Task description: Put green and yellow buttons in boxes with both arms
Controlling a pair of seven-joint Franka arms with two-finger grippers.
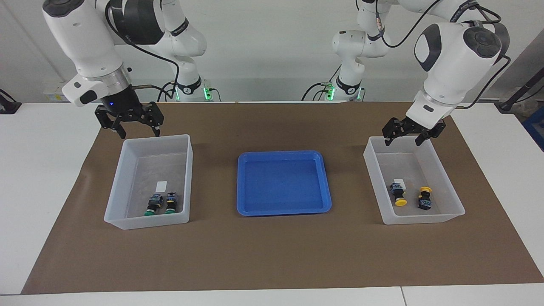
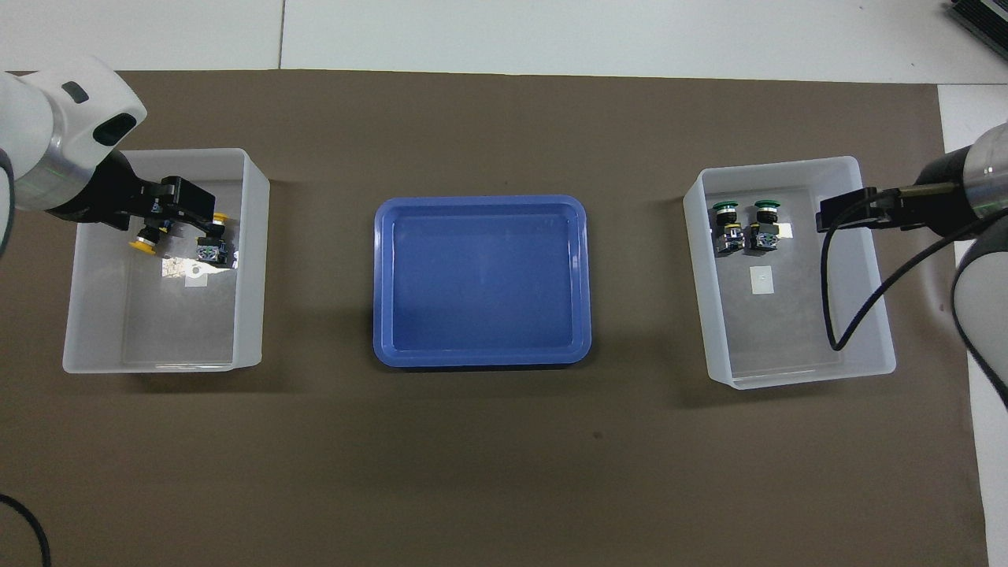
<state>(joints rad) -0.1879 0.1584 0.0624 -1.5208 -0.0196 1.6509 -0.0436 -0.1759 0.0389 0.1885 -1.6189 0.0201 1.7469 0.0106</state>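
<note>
Two green buttons (image 1: 154, 205) (image 1: 171, 203) lie side by side in the box (image 1: 114, 191) at the right arm's end, in the part farther from the robots. They also show in the overhead view (image 2: 726, 224) (image 2: 765, 222). Two yellow buttons (image 1: 399, 195) (image 1: 424, 197) lie in the box (image 1: 450, 191) at the left arm's end. My right gripper (image 1: 140, 134) hangs open and empty over the green buttons' box (image 2: 874, 315). My left gripper (image 1: 403, 142) hangs open and empty over the yellow buttons' box (image 2: 94, 315), partly covering the yellow buttons (image 2: 144, 240) from above.
A shallow blue tray (image 1: 283, 182) with nothing in it sits between the two boxes on the brown mat (image 1: 272, 255). White table surface borders the mat at both ends.
</note>
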